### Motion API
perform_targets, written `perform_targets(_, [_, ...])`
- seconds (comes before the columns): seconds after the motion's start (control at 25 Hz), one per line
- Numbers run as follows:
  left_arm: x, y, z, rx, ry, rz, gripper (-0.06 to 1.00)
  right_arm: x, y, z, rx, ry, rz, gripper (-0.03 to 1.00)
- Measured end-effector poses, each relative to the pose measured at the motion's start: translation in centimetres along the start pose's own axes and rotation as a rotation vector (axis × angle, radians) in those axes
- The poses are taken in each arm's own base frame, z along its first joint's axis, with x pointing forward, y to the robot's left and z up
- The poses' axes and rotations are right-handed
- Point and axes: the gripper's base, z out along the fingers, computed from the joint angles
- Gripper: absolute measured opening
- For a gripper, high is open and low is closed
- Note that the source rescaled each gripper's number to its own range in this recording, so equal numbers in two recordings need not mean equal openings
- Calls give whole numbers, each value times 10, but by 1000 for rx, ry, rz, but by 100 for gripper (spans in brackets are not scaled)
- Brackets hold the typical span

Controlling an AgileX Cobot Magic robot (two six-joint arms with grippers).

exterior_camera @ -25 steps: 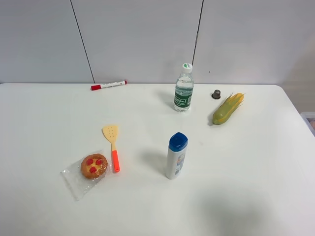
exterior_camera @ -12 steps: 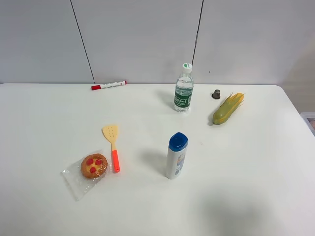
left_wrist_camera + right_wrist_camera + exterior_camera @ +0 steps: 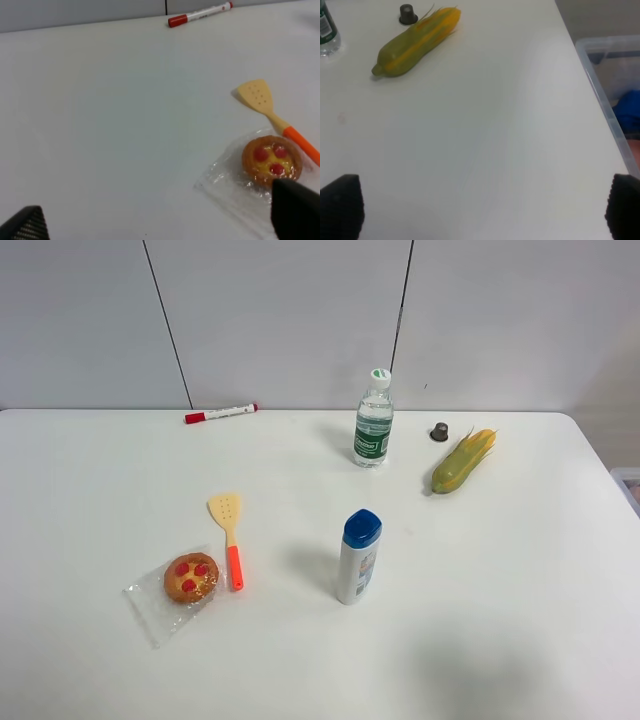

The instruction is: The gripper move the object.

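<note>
The object is a tiny grey-brown capsule [image 3: 439,431] standing on the white table at the far right, just beside the tip of a corn cob [image 3: 463,461]. It also shows in the right wrist view [image 3: 408,14], touching or nearly touching the corn [image 3: 415,41]. My right gripper [image 3: 482,207] is open and empty, well short of the capsule, with its dark fingertips [image 3: 340,205] far apart. My left gripper [image 3: 160,220] is open and empty near a wrapped tart [image 3: 271,160]. Neither gripper shows in the exterior high view.
A water bottle [image 3: 374,420] stands left of the capsule. A blue-capped white bottle [image 3: 358,556] stands mid-table. A spatula [image 3: 229,537], a wrapped tart [image 3: 190,578] and a red-capped marker [image 3: 220,413] lie on the left. A clear bin [image 3: 612,95] sits beyond the table's right edge.
</note>
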Motion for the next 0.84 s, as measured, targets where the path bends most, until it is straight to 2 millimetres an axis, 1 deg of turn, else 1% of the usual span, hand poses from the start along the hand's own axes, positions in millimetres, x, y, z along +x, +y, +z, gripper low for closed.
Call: perform_targets(0.84, [0, 0, 0, 0, 0, 0, 100, 0, 0, 0, -1, 0, -3, 96])
